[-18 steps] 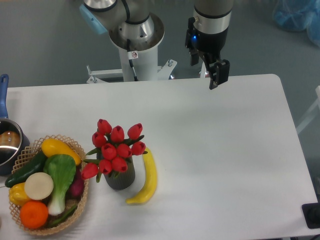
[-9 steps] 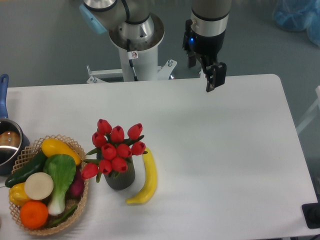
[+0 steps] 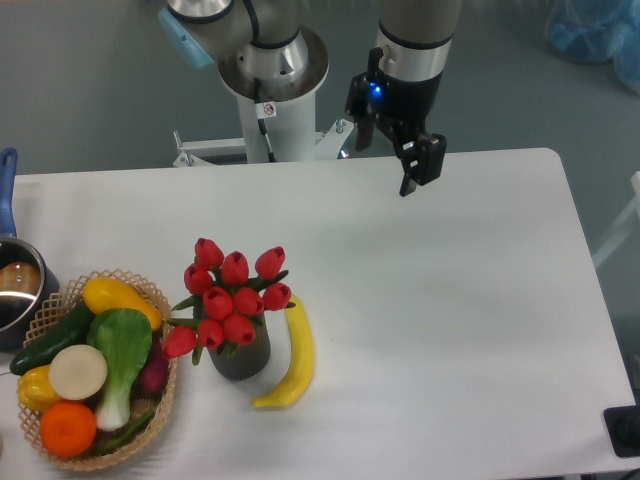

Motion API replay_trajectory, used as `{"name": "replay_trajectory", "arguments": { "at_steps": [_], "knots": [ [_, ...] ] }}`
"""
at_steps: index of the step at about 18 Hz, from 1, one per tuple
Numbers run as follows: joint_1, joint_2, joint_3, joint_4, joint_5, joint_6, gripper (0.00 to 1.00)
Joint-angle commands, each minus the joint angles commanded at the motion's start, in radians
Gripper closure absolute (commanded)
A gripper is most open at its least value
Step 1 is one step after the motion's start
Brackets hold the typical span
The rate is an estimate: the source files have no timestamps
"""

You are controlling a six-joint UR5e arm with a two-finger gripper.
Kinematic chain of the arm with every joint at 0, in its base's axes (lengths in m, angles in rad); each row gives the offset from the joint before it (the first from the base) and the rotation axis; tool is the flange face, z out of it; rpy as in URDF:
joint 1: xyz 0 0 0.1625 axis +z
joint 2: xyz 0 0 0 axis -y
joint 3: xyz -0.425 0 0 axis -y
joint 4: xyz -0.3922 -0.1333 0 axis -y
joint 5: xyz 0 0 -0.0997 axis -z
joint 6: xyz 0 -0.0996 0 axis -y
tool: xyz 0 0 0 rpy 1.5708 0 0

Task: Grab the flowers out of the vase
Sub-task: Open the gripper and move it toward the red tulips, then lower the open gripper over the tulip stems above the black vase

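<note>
Standing in the vase (image 3: pixel 240 355), the flowers (image 3: pixel 228 294) sit toward the front left of the white surface (image 3: pixel 450 330): a tight bunch of red closed buds with green leaves poking out at the sides, one bud drooping low to the left. The vase is dark grey, upright, and mostly hidden under the blooms. Just beside it on the right lies a yellow banana (image 3: pixel 291 355), curved, its lower end near the base of the vase; whether the two touch is hard to tell. To the left, close to the leaves, a woven basket (image 3: pixel 150 300) holds a yellow squash (image 3: pixel 118 298), a dark green cucumber (image 3: pixel 52 338), a leafy green vegetable (image 3: pixel 122 348), a pale round disc (image 3: pixel 77 371), an orange (image 3: pixel 68 429) and a small yellow piece (image 3: pixel 31 385) at its left rim. Further left, at the edge of view, a steel pot (image 3: pixel 18 290) with a blue handle (image 3: pixel 6 190) is partly cut off.

The end effector (image 3: pixel 391 152) hangs above the far edge of the surface, well apart from the flowers, up and to the right of them. Its two dark fingers (image 3: pixel 417 166) are spread apart with nothing between them. Behind it rises the arm's pale base column (image 3: pixel 270 100).
</note>
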Motion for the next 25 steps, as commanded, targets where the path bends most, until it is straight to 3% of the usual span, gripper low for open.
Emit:
{"name": "replay_trajectory", "arguments": {
  "at_steps": [2,6,8,12,17,25],
  "knots": [
    [-0.002,0.009,-0.037,0.032,-0.009,-0.017,0.00],
    [0.008,0.029,-0.158,0.182,-0.179,-0.121,0.00],
    [0.006,0.032,-0.181,0.227,-0.198,-0.160,0.00],
    [0.012,0.028,-0.183,0.241,-0.268,-0.158,0.00],
    [0.011,0.025,-0.204,0.313,-0.305,-0.163,0.00],
    [0.008,0.028,-0.221,0.319,-0.302,-0.161,0.00]
  ]
}}
